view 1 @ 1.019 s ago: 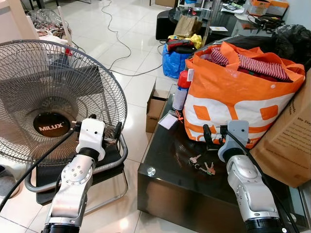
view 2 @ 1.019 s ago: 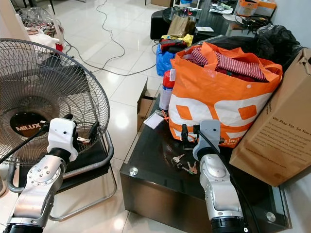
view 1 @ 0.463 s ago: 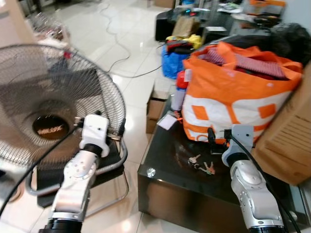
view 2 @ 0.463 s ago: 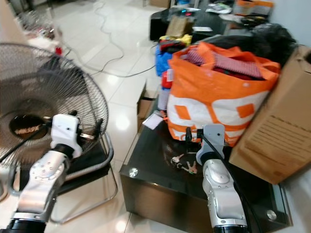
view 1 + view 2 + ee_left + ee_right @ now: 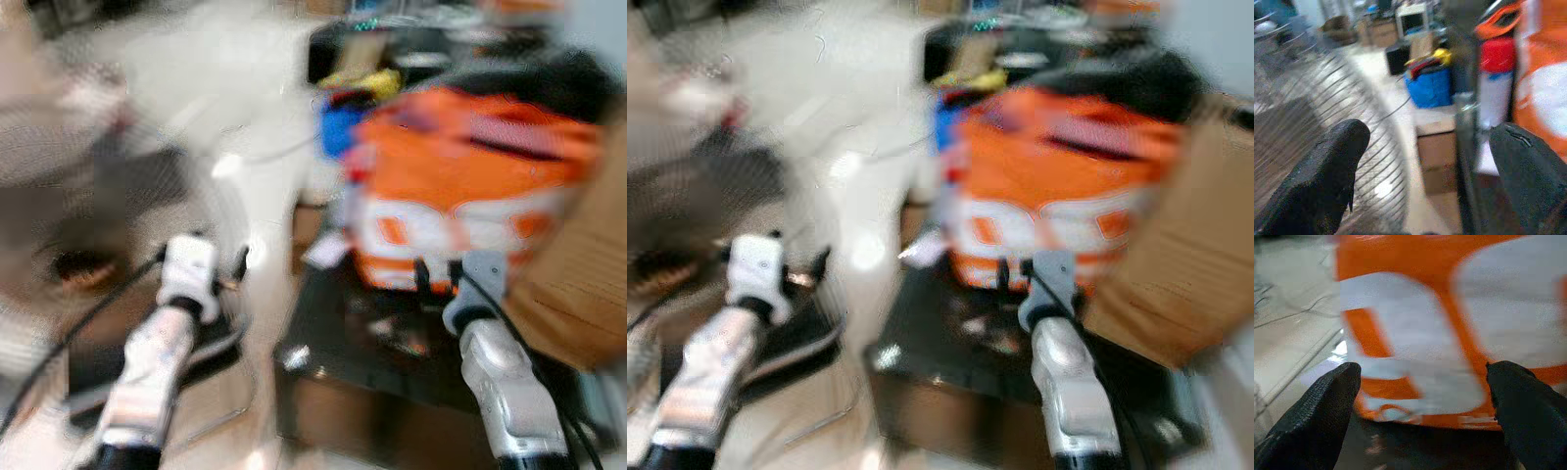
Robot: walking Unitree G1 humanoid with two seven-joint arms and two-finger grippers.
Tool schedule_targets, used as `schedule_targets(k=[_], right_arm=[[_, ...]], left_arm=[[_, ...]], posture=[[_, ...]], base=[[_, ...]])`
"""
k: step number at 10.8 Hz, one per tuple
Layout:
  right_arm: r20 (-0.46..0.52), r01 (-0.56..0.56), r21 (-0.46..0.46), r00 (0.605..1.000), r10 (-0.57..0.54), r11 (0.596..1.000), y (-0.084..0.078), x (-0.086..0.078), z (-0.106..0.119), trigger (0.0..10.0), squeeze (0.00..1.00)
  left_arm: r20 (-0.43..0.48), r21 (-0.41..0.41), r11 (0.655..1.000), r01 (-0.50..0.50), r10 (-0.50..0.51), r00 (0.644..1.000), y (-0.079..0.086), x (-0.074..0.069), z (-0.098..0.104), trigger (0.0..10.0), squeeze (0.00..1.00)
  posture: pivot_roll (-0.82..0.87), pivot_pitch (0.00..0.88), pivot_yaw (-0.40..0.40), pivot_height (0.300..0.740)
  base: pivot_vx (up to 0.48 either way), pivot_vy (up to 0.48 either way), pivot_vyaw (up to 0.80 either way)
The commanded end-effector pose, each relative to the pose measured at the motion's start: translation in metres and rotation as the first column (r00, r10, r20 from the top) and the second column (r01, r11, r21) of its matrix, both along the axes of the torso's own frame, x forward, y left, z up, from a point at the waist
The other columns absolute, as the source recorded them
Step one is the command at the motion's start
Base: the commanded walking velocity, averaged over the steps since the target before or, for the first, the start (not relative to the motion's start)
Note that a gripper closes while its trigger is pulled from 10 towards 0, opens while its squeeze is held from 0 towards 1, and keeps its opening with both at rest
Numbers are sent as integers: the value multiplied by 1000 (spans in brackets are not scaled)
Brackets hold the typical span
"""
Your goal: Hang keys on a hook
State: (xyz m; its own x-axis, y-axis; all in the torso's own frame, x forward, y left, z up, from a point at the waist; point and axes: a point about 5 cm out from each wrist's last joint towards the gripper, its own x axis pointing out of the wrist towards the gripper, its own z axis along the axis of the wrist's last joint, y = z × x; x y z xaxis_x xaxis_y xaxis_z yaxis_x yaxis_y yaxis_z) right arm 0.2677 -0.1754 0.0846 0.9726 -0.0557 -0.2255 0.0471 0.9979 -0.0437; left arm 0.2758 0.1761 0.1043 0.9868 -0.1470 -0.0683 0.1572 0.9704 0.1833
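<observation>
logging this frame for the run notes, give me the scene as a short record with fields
image quality: head views heavily blurred, camera likely moving
left gripper: fingers open, empty, raised beside the fan grille
right gripper: fingers open, empty, over the dark table, facing the orange bag
keys: faint smear on the table just left of the right gripper, not held
bag: standing on the table, cardboard box to its right
hook: cannot make one out
</observation>
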Motion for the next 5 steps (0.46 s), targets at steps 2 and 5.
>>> schedule_targets(k=[2, 5], right_arm=[[-2, 31, -16, 1000, -31, 999, -9, -1, 1, 10000, 0], [-3, 15, -21, 1000, -15, 1000, -7, 1, 2, 10000, 0]], left_arm=[[10, -9, 1000, 25, -25, 1000, -8, 1, 2, 10000, 0], [12, -3, 1000, 13, -13, 1000, -7, 1, 1, 10000, 0]], posture=[[-8, 0, -28, 740], [2, 0, -40, 740]], base=[[373, 0, 0], [360, 0, 0]])
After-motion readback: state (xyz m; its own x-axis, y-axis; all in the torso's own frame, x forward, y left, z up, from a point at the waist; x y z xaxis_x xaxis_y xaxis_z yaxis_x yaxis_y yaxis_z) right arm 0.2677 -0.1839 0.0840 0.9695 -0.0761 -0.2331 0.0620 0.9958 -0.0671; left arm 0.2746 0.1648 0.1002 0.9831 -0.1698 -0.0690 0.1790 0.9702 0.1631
